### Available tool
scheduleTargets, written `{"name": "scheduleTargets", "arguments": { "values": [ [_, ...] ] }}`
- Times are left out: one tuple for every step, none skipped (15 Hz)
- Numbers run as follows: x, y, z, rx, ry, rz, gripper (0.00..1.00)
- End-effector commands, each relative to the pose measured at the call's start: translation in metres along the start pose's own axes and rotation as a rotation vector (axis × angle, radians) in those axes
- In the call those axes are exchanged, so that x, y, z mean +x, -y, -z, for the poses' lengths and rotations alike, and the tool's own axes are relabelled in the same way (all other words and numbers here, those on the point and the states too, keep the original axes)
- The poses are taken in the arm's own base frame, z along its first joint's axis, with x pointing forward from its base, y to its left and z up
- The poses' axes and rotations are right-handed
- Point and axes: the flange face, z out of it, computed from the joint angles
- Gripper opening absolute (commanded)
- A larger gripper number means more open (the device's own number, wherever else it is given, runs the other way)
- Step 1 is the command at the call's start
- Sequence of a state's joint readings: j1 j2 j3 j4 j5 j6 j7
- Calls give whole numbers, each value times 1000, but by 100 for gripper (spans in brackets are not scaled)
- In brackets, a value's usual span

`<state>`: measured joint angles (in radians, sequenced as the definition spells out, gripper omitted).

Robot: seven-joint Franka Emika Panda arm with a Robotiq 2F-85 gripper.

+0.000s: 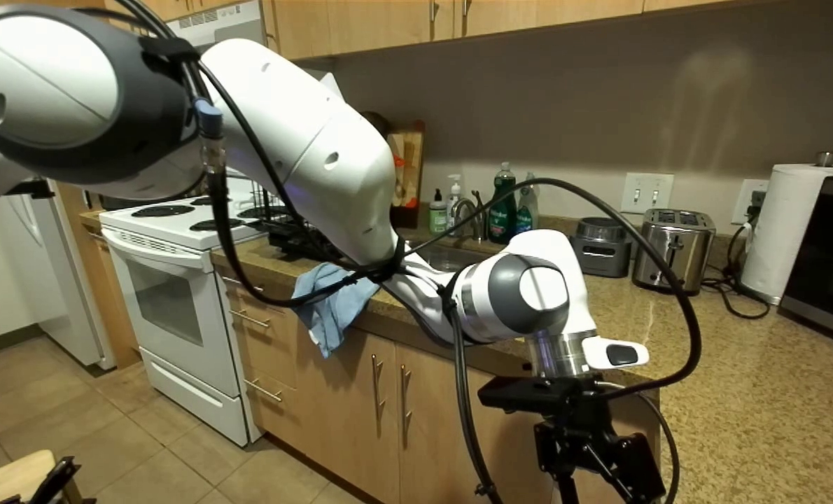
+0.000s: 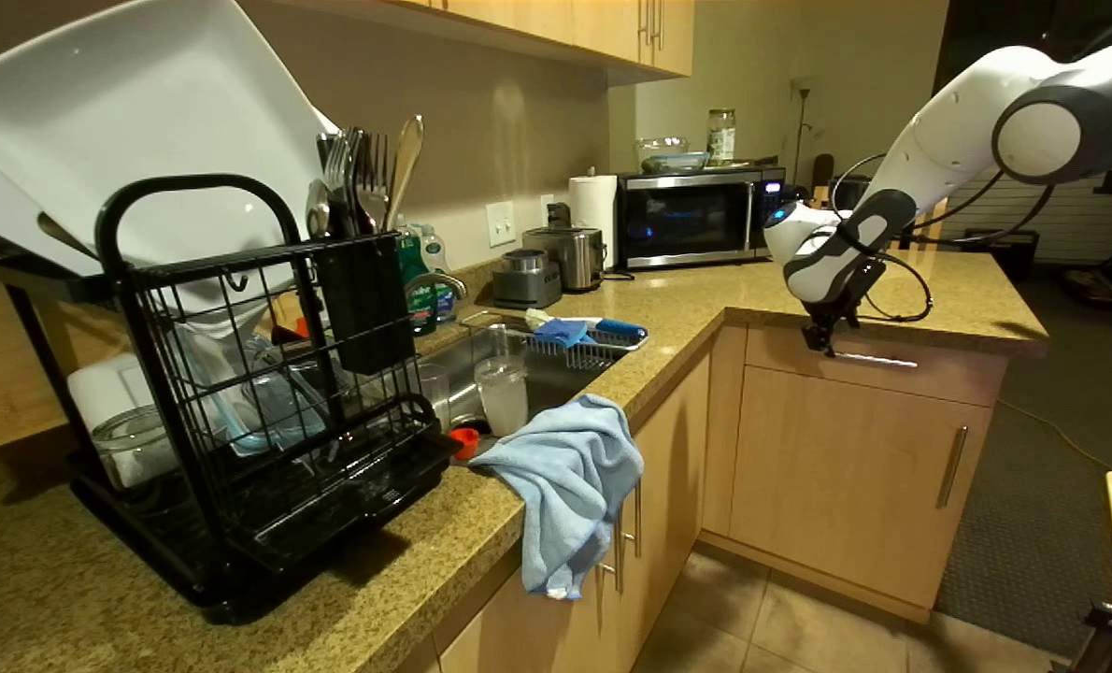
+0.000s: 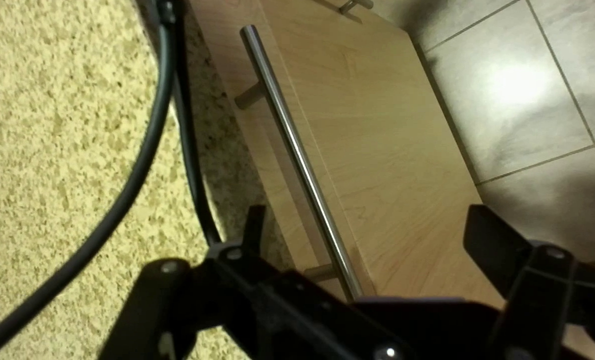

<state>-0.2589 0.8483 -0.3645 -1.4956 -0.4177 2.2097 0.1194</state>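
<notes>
In the wrist view, the bench [image 3: 67, 150] fills the left side, crossed by a black cable [image 3: 152, 135]. From here the steel handle [image 3: 300, 160] slants across the gap of the pincer [image 3: 367, 225], whose fingers are spread wide; whether they touch it cannot be told. Right of the handle lie a wooden door [image 3: 402, 140], then floor tiles [image 3: 517, 130].

In an exterior view, a black rack [image 2: 360, 509] stands leftmost on the bench, a white plate [image 2: 145, 121] leaning in it and cutlery [image 2: 374, 187] upright in its holder [image 2: 364, 308]. Next, a green bottle [image 2: 421, 308] stands behind the sink [image 2: 551, 379], which holds a cup [image 2: 503, 397]. A blue cloth [image 2: 570, 486] hangs over the front edge of the bench. Farther right stand the toaster [image 2: 575, 260], a paper roll [image 2: 593, 210] and the microwave [image 2: 691, 224], with a jar [image 2: 721, 140] on top. Then the pincer points down just beside the handle's left end. The handle is fixed to the drawer [image 2: 953, 374] under the bench's edge, above the door. At the far right, the white arm [image 2: 948, 131] slopes down over the bench to the pincer.
</notes>
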Motion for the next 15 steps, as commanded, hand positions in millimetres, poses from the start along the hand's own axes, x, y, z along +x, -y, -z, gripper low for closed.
{"name": "scheduleTargets", "arguments": {
  "values": [
    [-1,0,-11,-33,-14,57,100],
    [-1,1,-15,-41,-9,63,100],
    [-2,2,-18,-47,-4,71,100],
    [-3,5,-23,-57,0,81,100],
    [-4,7,-28,-63,6,90,100],
    [-5,9,-31,-71,10,97,100],
    [-5,10,-34,-76,12,104,100],
    [-6,12,-36,-81,13,111,100],
    [-6,12,-37,-87,13,117,100],
    [-5,13,-37,-92,11,123,100],
    [-5,14,-37,-95,8,127,100],
    [-5,14,-36,-97,6,132,100],
    [-5,14,-36,-98,6,137,100],
    [-5,14,-37,-98,8,137,100],
    [-5,14,-37,-95,11,137,100]
  ]
}}
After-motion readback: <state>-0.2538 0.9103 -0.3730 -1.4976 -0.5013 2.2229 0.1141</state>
